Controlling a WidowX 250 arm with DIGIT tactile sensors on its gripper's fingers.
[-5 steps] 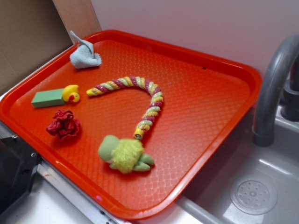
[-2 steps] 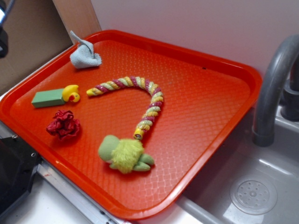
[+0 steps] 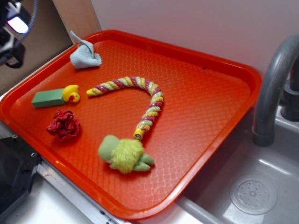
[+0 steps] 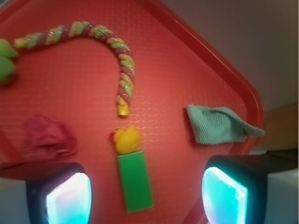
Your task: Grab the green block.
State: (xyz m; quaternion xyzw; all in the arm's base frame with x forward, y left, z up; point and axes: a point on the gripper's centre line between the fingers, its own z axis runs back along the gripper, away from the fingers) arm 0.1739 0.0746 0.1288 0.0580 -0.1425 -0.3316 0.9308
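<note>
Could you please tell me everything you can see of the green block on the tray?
The green block is a small plain rectangular bar, matte mint-green with smooth flat faces and sharp edges. It lies flat near the left edge of the red tray. One short end meets the yellow duck; the two look to be touching. Nothing else touches it. In the wrist view it sits between the two fingers of the open gripper, which appears to be above it, not gripping.

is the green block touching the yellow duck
Touching. In the wrist view the yellow duck sits right against the top end of the green block, no tray showing between them; the exterior view agrees.
</note>
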